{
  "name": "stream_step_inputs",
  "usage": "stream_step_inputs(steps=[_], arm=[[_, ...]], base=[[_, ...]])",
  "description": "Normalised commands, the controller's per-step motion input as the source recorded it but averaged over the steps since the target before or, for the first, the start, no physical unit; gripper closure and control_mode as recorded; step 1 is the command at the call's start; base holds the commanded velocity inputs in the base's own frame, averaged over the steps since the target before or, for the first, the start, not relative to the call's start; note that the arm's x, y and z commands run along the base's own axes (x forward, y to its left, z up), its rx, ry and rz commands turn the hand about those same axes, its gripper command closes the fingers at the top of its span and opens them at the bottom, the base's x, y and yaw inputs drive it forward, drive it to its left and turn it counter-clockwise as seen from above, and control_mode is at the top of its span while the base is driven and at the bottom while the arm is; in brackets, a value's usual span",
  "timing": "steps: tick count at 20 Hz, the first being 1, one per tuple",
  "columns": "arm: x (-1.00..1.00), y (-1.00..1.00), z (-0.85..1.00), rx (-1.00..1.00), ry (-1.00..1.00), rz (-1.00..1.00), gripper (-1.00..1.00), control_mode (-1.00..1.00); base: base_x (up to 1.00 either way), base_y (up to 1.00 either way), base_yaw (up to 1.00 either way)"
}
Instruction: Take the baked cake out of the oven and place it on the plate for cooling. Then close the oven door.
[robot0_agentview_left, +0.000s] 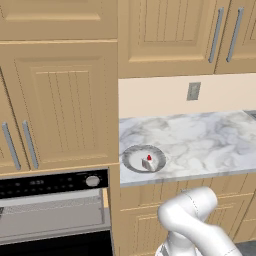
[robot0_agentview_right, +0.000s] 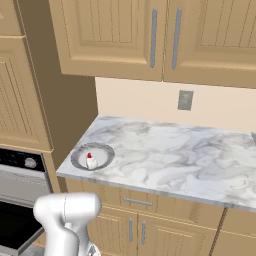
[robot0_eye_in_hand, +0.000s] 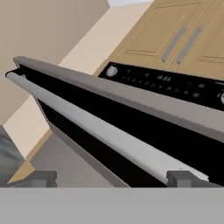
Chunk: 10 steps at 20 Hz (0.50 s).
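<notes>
- The cake (robot0_agentview_left: 148, 162), a small pale wedge with a red top, sits on the plate (robot0_agentview_left: 132, 160), a little right of the plate's middle in the left base view.
- The plate rests on the marble counter (robot0_agentview_left: 200, 140), at its front left corner, close to the tall cabinet (robot0_agentview_left: 60, 100) beside it.
- The oven (robot0_agentview_left: 50, 184) is set below that cabinet, left of the counter; its black control panel carries a silver knob (robot0_agentview_left: 92, 180).
- The oven door (robot0_eye_in_hand: 131, 127) is partly open: the hand view looks along its dark glass front, with the grey top edge above and the long silver handle (robot0_eye_in_hand: 105, 133) running slantwise across.
- The hand (robot0_eye_in_hand: 111, 178) has its two dark fingertips (robot0_eye_in_hand: 43, 178) spread wide apart and holds nothing; the right tip lies close by the handle's lower end, but I cannot tell whether it touches.
- In both base views the white arm (robot0_agentview_left: 195, 220) bends low in front of the lower cabinets.
- A wall socket (robot0_agentview_left: 193, 91) sits on the beige wall above the counter.
</notes>
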Motion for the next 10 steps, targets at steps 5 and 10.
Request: stream_step_inputs(steps=[5, 10], arm=[[0.47, 0.00, -0.20, 0.00, 0.08, 0.00, -1.00, -1.00], [0.89, 0.00, -0.03, 0.01, 0.12, 0.00, -1.00, -1.00]], base=[[0.00, 0.00, 0.00], [0.00, 0.00, 0.00]])
